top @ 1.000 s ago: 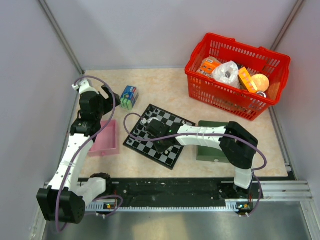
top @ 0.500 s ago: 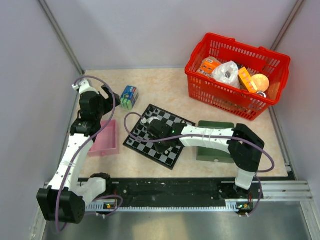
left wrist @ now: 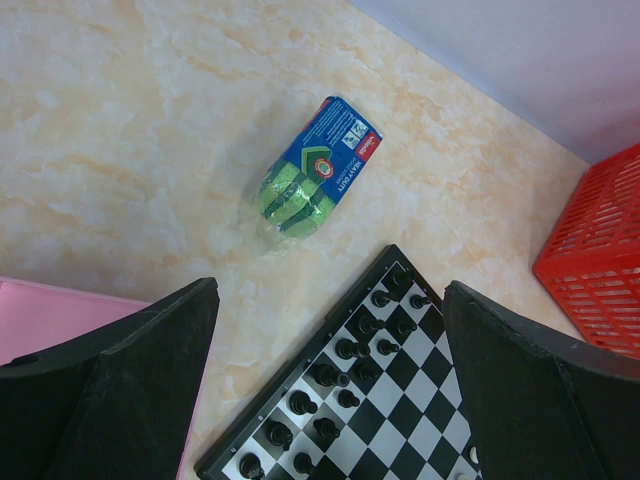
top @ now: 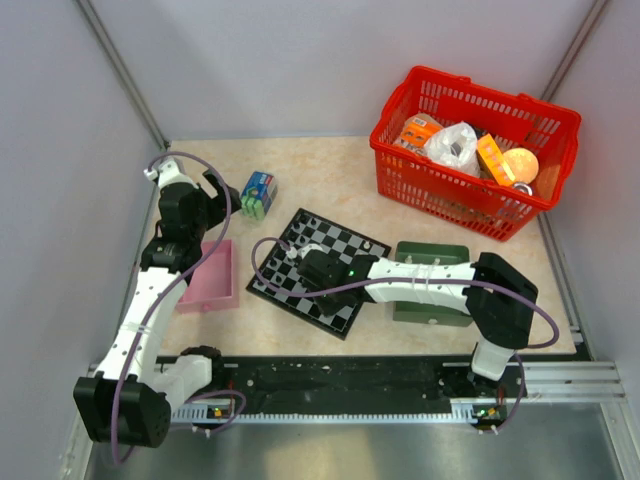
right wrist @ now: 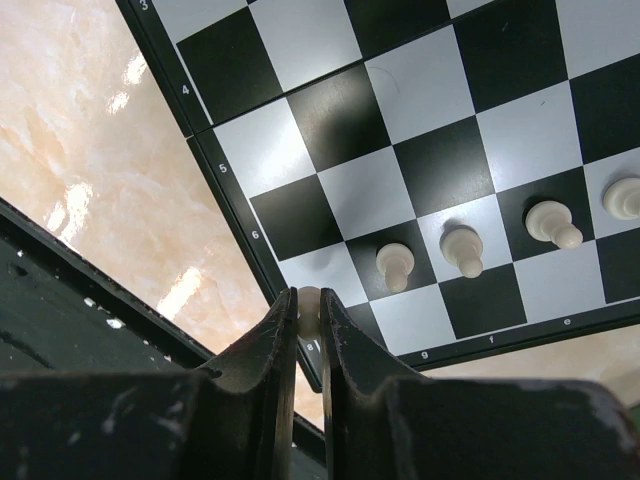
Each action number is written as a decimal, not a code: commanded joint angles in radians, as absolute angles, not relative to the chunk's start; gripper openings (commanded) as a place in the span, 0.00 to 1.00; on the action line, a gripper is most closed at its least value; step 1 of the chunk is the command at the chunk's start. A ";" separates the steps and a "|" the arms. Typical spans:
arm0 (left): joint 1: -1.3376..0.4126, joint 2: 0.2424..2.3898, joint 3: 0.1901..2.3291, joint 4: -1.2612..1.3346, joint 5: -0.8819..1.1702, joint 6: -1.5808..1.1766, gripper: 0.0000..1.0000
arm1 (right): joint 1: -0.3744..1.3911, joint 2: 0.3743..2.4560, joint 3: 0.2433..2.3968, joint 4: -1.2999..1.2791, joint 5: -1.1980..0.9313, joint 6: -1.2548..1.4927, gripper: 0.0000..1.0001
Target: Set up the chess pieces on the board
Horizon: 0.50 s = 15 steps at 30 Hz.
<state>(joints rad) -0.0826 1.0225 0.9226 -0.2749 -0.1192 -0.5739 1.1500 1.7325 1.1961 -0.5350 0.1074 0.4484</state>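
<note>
The board (top: 345,245) lies tilted on the table's middle. Several dark chess pieces (left wrist: 340,350) stand in two rows along its far-left side. Three pale pawns (right wrist: 395,265) and another pale piece (right wrist: 625,197) stand in a row near its near-right edge (right wrist: 400,150). My right gripper (right wrist: 308,300) is shut on a pale piece (right wrist: 308,308) and holds it just above the board's corner by the row marked 8. In the top view it (top: 308,278) is over the board's near part. My left gripper (left wrist: 328,290) is open and empty, high above the table beyond the board's far-left edge (left wrist: 300,375).
A green and blue sponge pack (top: 258,195) lies beyond the board. A pink tray (top: 212,275) sits left of the board and a green tray (top: 430,285) right of it. A red basket (top: 470,150) full of goods stands at the back right.
My right arm has stretched out, its elbow going right, and its gripper has shifted slightly toward the board's near corner. The left arm has not moved.
</note>
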 commanded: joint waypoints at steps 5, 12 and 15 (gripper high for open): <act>-0.077 0.986 0.916 -0.230 -0.114 -0.577 0.99 | 1.178 1.744 1.207 -0.528 0.146 0.453 0.11; -0.077 0.991 0.914 -0.232 -0.117 -0.575 0.99 | 1.178 1.764 1.210 -0.529 0.163 0.456 0.11; -0.077 0.991 0.914 -0.230 -0.115 -0.575 0.99 | 1.180 1.770 1.212 -0.529 0.158 0.454 0.11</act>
<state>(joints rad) -0.0826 1.0100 0.9215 -0.2749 -0.1196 -0.5739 1.1633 1.7603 1.1961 -0.5400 0.1387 0.4488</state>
